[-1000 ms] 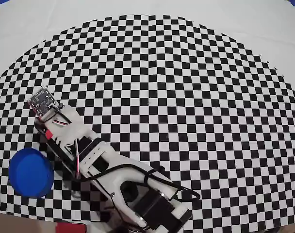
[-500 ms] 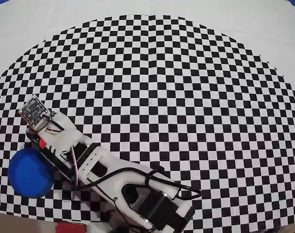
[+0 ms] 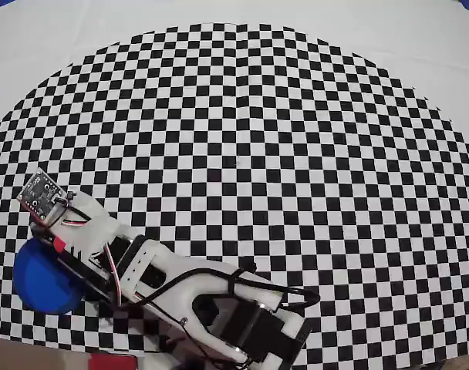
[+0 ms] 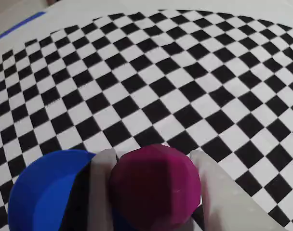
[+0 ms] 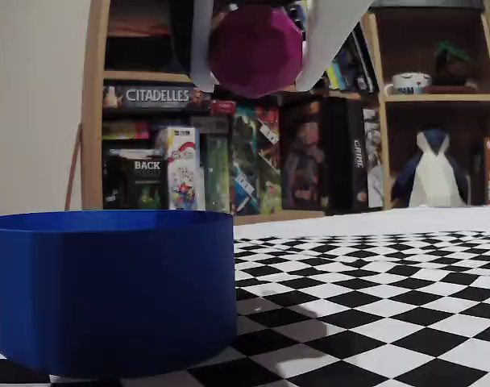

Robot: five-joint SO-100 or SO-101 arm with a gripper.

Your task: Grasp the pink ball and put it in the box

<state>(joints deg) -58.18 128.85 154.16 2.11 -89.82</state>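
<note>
Jaws clamped on the ball (image 4: pixel 156 187), one white finger (image 4: pixel 102 192) on each side. In the fixed view the ball (image 5: pixel 255 48) hangs in the air above the right rim of the box (image 5: pixel 108 290). Overhead, the arm (image 3: pixel 165 277) covers the box's (image 3: pixel 42 279) right edge on the checkered table (image 3: pixel 296 154).

- A black-and-white checkered mat (image 3: pixel 296 154) covers the table, its patterned area rounded at the far edge in the overhead view, with plain white cloth (image 3: pixel 389 31) beyond it.
- The box (image 3: pixel 42 281), round and bright blue, sits directly on the mat, partly under the arm's tip in the overhead view.
- In the fixed view the box (image 5: pixel 108 290) stands flat on the checks, below and to the left of the gripper.
</note>
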